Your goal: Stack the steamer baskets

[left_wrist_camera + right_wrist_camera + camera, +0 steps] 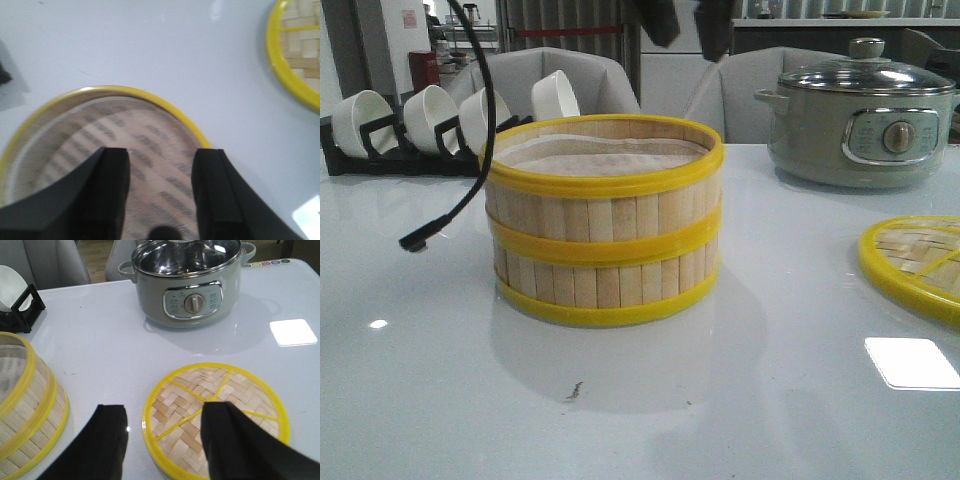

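Two steamer baskets (605,220) stand stacked, one on the other, in the middle of the white table; the top one shows a whitish liner (150,135) inside its yellow rim (165,107). My left gripper (162,155) is open and empty, above the top basket's inside. Its dark fingers (660,22) show at the top edge of the front view. My right gripper (165,410) is open and empty, above the near rim of the flat woven lid (200,385), to the right of the stack (25,405).
The woven lid with yellow rim (915,265) lies flat at the right. A grey electric pot with glass lid (860,110) stands at the back right. A black rack of white bowls (420,120) is at the back left. A black cable (480,150) hangs left of the stack.
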Robot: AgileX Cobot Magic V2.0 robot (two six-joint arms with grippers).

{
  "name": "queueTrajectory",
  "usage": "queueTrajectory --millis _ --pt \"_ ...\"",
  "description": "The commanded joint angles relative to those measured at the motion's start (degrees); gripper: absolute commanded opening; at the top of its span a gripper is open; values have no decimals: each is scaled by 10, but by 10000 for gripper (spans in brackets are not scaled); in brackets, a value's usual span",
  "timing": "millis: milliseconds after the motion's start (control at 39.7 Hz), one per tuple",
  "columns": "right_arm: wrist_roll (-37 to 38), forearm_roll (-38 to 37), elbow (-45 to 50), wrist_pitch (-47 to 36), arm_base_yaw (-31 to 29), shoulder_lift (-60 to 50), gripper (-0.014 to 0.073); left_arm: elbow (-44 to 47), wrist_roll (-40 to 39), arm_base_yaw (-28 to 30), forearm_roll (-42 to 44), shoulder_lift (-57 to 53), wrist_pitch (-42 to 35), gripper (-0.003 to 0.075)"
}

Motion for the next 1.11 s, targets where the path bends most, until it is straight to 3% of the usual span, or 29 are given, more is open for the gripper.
queueTrajectory --millis 0,151,403,504,630,832,1084 --pt "-1 0 -22 -44 0 1 444 -31 0 18 59 -65 6 272" --pt "-1 0 -22 -44 0 1 444 -31 1 62 74 -116 49 203" --pt "-1 0 -22 -43 0 1 444 45 9 164 73 -241 54 199" --pt "-1 0 -22 -39 0 1 444 104 9 204 67 -308 37 188" --pt "-1 0 -22 -33 0 1 444 197 9 249 46 -409 17 83" --pt "-1 2 -22 -32 0 1 444 389 -12 285 39 -605 -79 89" --pt "-1 4 -22 -29 0 1 444 594 -85 285 39 -838 -133 88"
